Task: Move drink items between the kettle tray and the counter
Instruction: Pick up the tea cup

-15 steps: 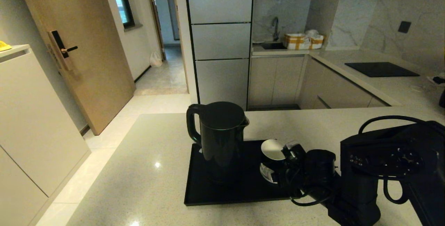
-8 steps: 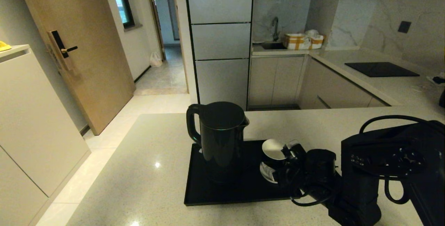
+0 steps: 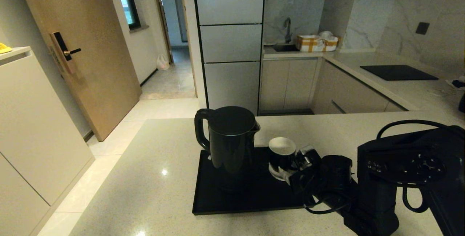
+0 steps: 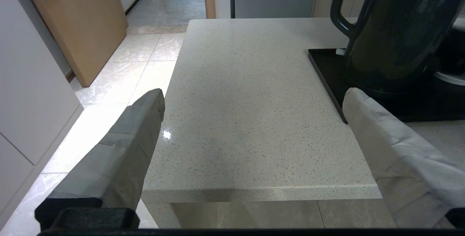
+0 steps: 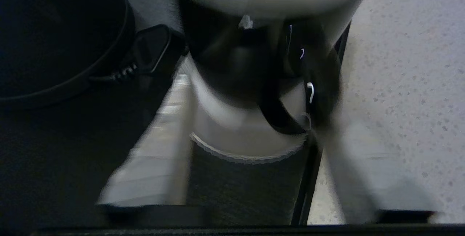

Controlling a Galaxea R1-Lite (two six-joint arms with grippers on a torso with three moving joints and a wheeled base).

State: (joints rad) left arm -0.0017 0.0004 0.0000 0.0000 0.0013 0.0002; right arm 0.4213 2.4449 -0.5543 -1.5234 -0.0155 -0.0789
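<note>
A: Where is the cup (image 3: 282, 151) sitting?

B: On the tray (image 3: 218, 201), right between the right gripper (image 3: 293, 167)'s fingers (image 5: 145, 163), which are wrapping its sides, kettle (image 3: 229, 141) just beyond.

A: Left gripper (image 4: 250, 127)?

B: Hanging spread and empty, farther off.

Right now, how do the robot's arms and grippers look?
The right arm is bulky and black, with looping black cables. The right gripper is black. The left gripper has two long tapered fingers wrapped in grey cloth tape on a black base.
</note>
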